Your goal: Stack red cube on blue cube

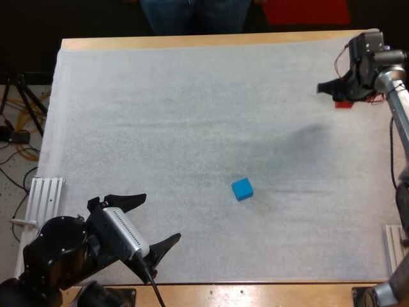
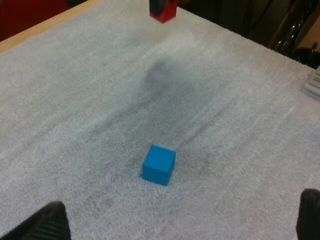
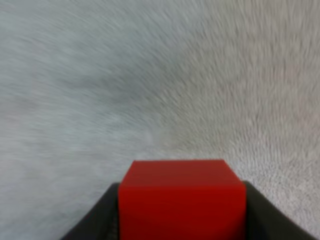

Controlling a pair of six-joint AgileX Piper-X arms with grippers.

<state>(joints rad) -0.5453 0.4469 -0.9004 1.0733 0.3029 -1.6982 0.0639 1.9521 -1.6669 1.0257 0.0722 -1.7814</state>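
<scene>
The right end effector (image 1: 339, 97) pinches the red cube (image 1: 343, 103) between its two black fingers (image 3: 100, 222), which press on the block from both sides, as the right wrist view shows. The cube is carried in the air near the far right of the white mat (image 1: 192, 128), clear of the surface, and a soft grey shadow (image 1: 313, 137) lies on the mat apart from it, toward the middle.

The blue cube (image 1: 242, 189) sits alone on the mat, right of centre and nearer the front edge, well apart from the red cube. Nothing touches it, and nothing rests on top of it. From the left wrist view it stands flat on the mat, with the red cube hanging beyond it over the dark shadow patch.

The left end effector (image 1: 161, 217) hovers at the near left of the mat with its fingers spread wide and holding nothing, well short of the blue cube.

The mat covers most of the wooden counter (image 1: 192, 42). A ribbed metal rail (image 1: 48, 198) lies at the mat's left edge. Beyond the counter's far side, a person's legs (image 1: 195, 16) are visible.
</scene>
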